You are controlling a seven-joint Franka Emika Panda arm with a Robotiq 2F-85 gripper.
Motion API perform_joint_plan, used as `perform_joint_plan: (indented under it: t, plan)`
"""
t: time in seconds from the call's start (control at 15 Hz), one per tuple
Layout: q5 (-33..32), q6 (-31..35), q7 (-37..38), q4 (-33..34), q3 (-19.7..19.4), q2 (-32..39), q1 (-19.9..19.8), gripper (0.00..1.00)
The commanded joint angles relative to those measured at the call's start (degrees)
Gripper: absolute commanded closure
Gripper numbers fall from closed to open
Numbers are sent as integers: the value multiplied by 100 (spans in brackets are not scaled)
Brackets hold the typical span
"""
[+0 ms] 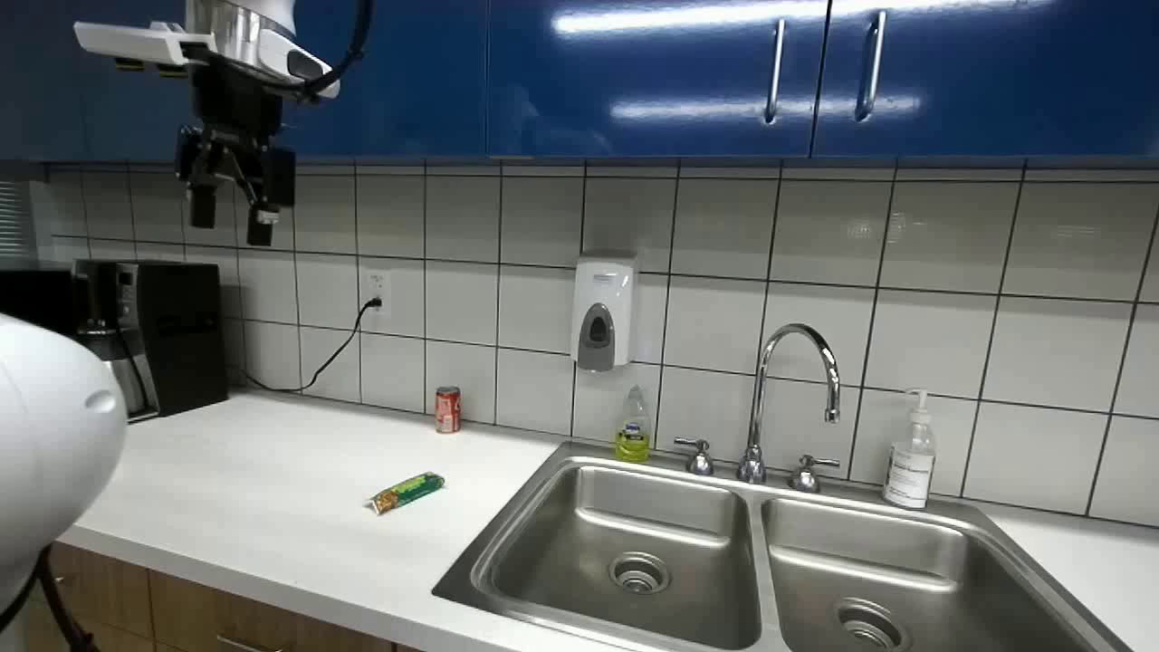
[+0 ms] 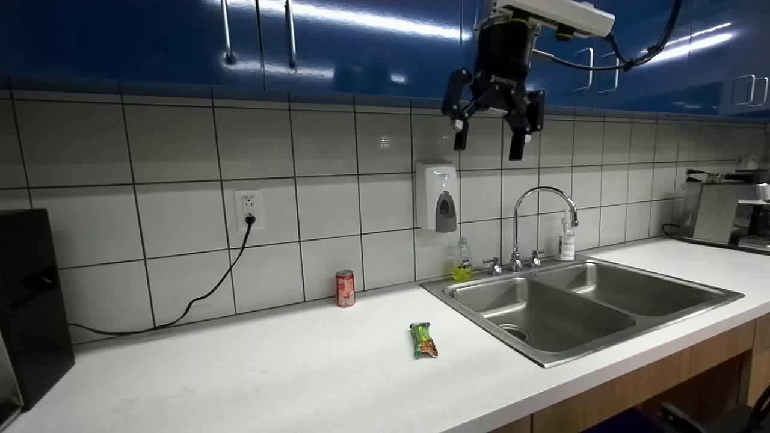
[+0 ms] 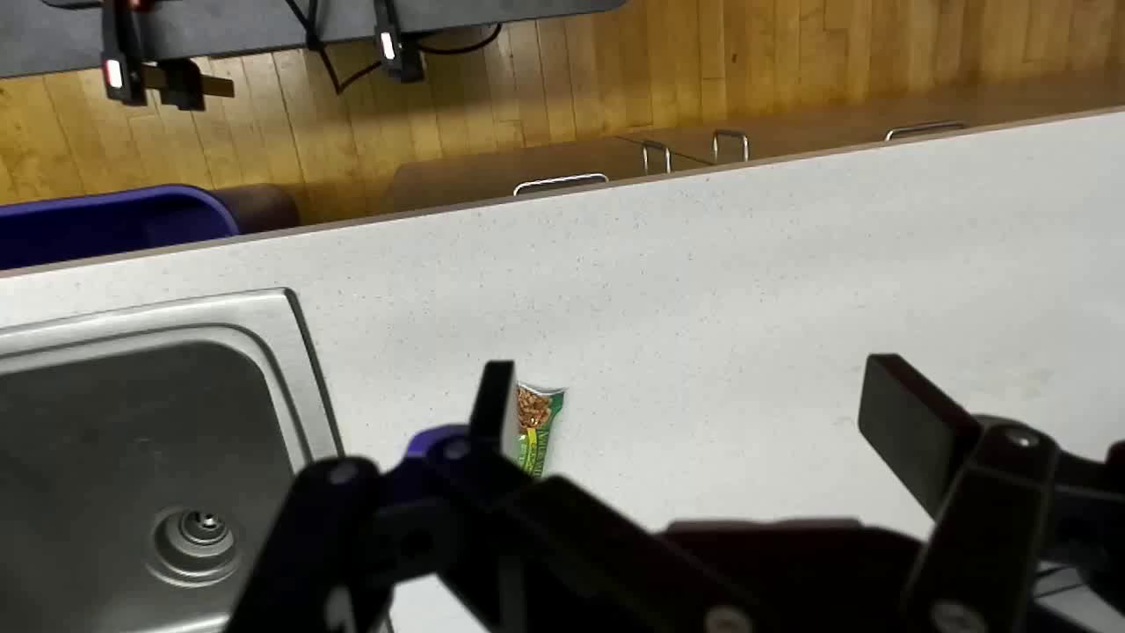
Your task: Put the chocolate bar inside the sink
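The claw (image 2: 488,145) hangs way up over the worktop (image 2: 240,373), fingers spread really wide, and it's just air between the tips. In the wrist view you can see white worktop straight through the gap. The arm (image 1: 240,36) above it runs out of the top in both exterior views, so I can't tell you much about the rest of it.

Below that there's the chocolate bar (image 1: 406,493), lying flat on the worktop, near the sink (image 1: 462,584) but clear of the rim. In the wrist view one finger (image 3: 490,404) blocks its wall-side end, and most of the lettering's too small for me to read. Both exterior views get its full length though. Long axis goes roughly front to back, on a slant: brownish end points at the worktop's front edge, green end toward the tiled wall (image 1: 534,308) and swung a bit closer to the sink.

The sink's a steel double one, but the wrist view crops it to part of a single basin. Farther back, a red can (image 1: 447,410) stands upright by the wall, and a soap bottle (image 1: 634,441) sits near the chrome faucet (image 1: 758,407).
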Motion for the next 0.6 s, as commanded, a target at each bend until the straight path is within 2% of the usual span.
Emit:
perform_joint_plan:
  t: [0.0, 0.27, 0.53]
  plan:
    - [44, -31, -47, 22, 66, -1, -99, 0]
    - [-12, -280, -508, -23, -122, 149, -48, 0]
    - [-228, -386, -663, -194, -261, 241, -227, 0]
